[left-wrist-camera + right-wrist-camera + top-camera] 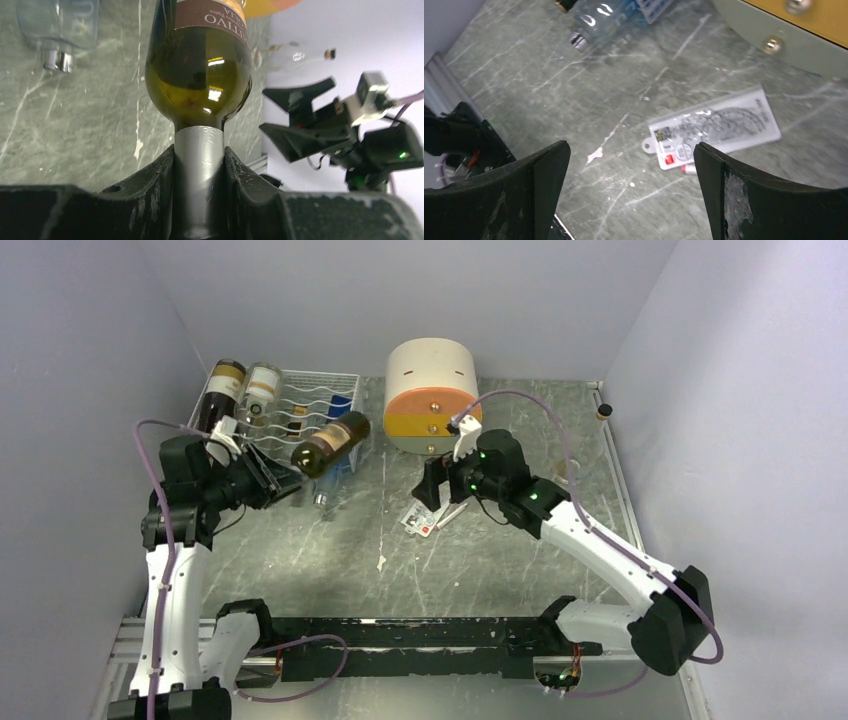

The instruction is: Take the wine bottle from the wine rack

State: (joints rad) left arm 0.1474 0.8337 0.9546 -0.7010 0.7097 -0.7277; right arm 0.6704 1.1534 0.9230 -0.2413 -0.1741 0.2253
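Gripping the wine bottle (332, 443) by its silver-foiled neck, the left gripper (285, 472) has both fingers clamped tight on the foil. Bottle is dark green glass w/ a brown label, held off the table (300, 560) and tilted, base pointing toward the far-right. In the top view its base overlaps the near-right corner of the wine rack (315, 400); can't tell if it touches the wire. Rack sits in the far-left corner of the table, w/ two more bottles (240, 390) lying on its left side. A clear bottle (325, 495) w/ a metal cap lies in the rack, its neck sticking out past the near edge, under the held one. Round cream-and-orange cabinet (432, 395) stands at the far edge, mid-table, beside the rack. Right gripper (432, 490) hangs near the cabinet's front, jaws spread wide, nothing btwn them. A flat plastic packet (716, 125) lies on the table below it.
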